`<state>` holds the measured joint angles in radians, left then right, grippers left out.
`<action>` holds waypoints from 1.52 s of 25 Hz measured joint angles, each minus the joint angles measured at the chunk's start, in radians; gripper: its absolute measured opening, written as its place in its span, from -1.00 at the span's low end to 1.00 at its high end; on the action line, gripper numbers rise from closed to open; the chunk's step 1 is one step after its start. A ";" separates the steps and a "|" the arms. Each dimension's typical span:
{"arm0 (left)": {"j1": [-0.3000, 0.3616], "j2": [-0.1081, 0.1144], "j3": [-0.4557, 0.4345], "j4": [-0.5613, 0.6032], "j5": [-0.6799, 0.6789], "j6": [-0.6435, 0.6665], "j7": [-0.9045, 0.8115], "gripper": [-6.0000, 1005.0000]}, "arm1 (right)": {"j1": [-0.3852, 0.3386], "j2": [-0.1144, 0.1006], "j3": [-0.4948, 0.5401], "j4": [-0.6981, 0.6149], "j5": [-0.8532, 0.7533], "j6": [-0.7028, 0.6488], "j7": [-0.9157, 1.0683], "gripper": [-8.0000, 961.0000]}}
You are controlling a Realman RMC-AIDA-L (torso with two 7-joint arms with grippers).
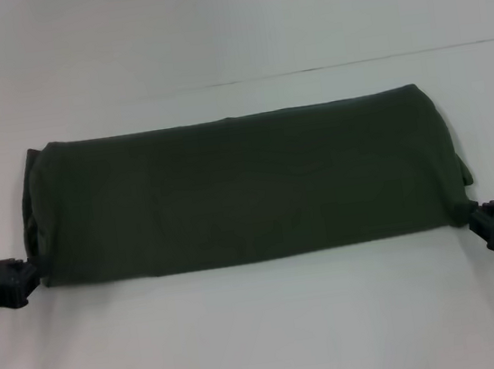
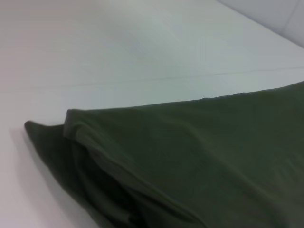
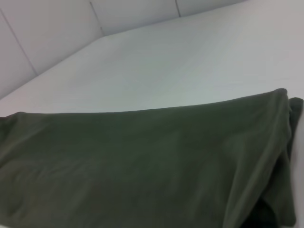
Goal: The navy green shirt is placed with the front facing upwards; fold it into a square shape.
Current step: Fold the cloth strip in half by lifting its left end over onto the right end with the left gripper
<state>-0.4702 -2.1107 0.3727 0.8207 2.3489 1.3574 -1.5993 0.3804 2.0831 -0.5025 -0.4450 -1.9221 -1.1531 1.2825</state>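
While the navy green shirt [image 1: 243, 189] lies folded between them, left tool [image 1: 24, 279] and right tool [image 1: 481, 219] touch its ends, grip unclear.

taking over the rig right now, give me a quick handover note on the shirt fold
Left end effector: at the shirt's near-left corner, low on the table; grip not visible.
Right end effector: at the near-right corner, mirrored; grip not visible.
Navy green shirt: lies on the white table as a long horizontal band, plain green side up, no lettering showing, layers bunched at both ends.
Done: shirt is already folded into a strip.
Left: fold the ends across to make a square, probably one end over the other, then tidy the edges.
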 joint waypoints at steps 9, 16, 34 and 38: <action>0.046 -0.004 -0.051 0.062 -0.003 0.165 0.077 -0.96 | -0.082 0.003 0.003 -0.022 -0.003 -0.134 -0.067 -0.92; 0.119 -0.031 -0.056 0.135 0.000 0.287 0.145 -0.96 | -0.164 0.004 0.000 -0.031 -0.009 -0.215 -0.124 -0.92; 0.161 -0.040 -0.055 0.165 0.002 0.316 0.151 -0.95 | -0.217 0.009 0.037 -0.022 -0.033 -0.278 -0.190 -0.92; 0.158 -0.040 -0.055 0.163 0.003 0.319 0.151 -0.95 | -0.217 0.008 0.041 -0.023 -0.033 -0.278 -0.190 -0.92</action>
<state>-0.3122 -2.1507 0.3176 0.9833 2.3523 1.6767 -1.4484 0.1632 2.0912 -0.4610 -0.4684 -1.9552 -1.4312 1.0922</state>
